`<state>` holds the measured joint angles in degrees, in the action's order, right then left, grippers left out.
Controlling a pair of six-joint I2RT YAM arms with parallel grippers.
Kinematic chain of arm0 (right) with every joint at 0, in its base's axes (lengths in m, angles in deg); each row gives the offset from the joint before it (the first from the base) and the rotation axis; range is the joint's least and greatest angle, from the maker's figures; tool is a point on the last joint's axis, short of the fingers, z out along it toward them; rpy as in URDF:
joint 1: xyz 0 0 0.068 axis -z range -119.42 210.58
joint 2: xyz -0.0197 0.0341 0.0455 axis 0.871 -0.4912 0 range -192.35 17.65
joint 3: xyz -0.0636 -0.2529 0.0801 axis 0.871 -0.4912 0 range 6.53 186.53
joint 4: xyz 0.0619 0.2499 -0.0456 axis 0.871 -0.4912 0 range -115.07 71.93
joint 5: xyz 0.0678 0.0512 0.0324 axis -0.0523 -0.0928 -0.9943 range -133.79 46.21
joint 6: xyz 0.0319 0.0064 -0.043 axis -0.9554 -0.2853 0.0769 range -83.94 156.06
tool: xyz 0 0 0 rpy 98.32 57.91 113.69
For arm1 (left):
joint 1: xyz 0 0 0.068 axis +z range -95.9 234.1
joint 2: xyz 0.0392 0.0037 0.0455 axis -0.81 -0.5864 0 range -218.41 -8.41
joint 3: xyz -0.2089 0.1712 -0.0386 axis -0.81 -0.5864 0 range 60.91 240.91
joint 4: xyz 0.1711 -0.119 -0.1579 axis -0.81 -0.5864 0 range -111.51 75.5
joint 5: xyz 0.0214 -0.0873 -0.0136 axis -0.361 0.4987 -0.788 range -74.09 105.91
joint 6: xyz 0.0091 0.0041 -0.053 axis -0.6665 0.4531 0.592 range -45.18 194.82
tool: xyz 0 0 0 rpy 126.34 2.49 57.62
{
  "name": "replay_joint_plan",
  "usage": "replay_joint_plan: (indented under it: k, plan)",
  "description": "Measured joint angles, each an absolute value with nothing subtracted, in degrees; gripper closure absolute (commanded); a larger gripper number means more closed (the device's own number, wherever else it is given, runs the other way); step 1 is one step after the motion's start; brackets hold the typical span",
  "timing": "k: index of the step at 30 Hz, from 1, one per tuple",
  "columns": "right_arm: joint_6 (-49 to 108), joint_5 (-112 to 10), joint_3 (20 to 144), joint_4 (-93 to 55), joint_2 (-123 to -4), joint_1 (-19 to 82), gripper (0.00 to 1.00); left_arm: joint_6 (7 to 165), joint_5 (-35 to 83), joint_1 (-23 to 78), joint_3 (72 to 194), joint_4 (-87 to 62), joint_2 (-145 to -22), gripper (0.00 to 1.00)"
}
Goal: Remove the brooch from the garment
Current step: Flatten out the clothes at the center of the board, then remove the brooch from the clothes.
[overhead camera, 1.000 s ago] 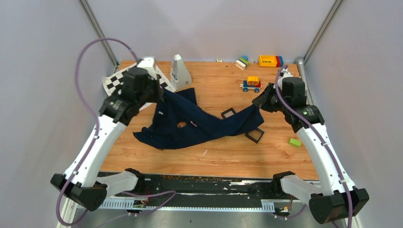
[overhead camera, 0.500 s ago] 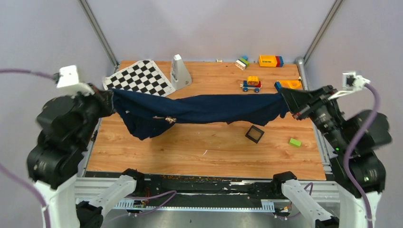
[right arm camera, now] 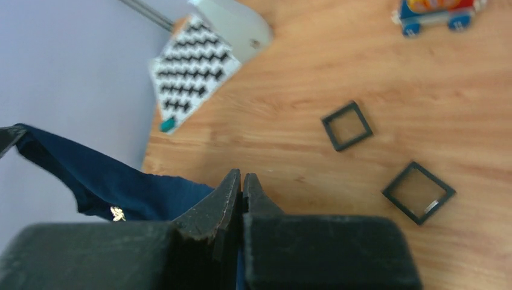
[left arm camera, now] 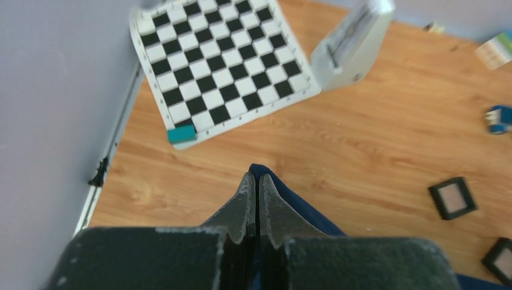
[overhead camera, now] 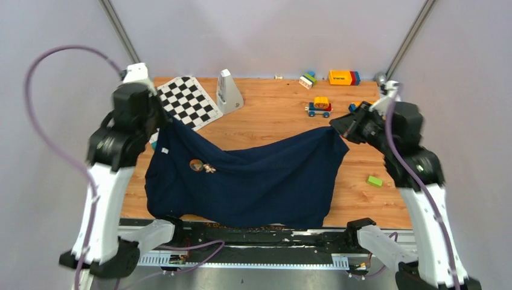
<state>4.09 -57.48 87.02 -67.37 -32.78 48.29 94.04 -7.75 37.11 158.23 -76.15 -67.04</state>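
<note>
The dark navy garment (overhead camera: 259, 181) hangs spread like a sheet between my two arms, and its lower edge reaches the table's near edge. My left gripper (overhead camera: 164, 121) is shut on its upper left corner, and my right gripper (overhead camera: 338, 125) is shut on its upper right corner. The small gold brooch (overhead camera: 209, 168) sits on the cloth's upper left part, beside a round orange spot (overhead camera: 196, 164). In the left wrist view, blue cloth (left arm camera: 302, 208) pokes out past the closed gripper (left arm camera: 253, 178). The right wrist view shows the gripper (right arm camera: 242, 176) closed, the garment (right arm camera: 121, 181) and the brooch (right arm camera: 117, 212).
A black-and-white chequered mat (overhead camera: 187, 99) and a white wedge-shaped object (overhead camera: 228, 90) sit at the back left. A toy car (overhead camera: 319, 107) and coloured blocks (overhead camera: 343, 77) are at the back right. A green block (overhead camera: 375, 180) lies at the right. Two black square frames (right arm camera: 346, 125) (right arm camera: 418, 191) lie on the wood.
The garment lay crumpled on the table, then was lifted and pulled taut between the arms. Now both arms have come nearer and lower, and the cloth hangs spread wide.
</note>
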Motion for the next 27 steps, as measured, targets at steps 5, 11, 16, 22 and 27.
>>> replay_joint_plan:
  k: [5,11,16,22,27]
  plan:
    - [1.4,-50.8,74.8,-62.7,-43.6,49.4,0.93,96.6,8.0,48.3,148.7,-66.7,-81.9,1.00]
    - [-0.7,-49.7,64.6,-58.4,-49.9,52.2,0.22,101.0,23.8,52.6,141.7,-57.2,-98.0,0.97]
    - [1.8,-56.2,60.0,-48.9,-48.4,50.7,0.18,102.9,28.4,52.6,140.0,-53.3,-98.6,0.91]
    - [5.8,-58.7,57.9,-41.2,-47.6,40.1,0.19,103.8,28.0,52.6,140.1,-49.3,-98.5,0.28]
    - [10.1,-60.0,57.9,-35.4,-50.8,32.3,0.21,102.6,25.0,51.1,139.3,-47.8,-98.1,0.20]
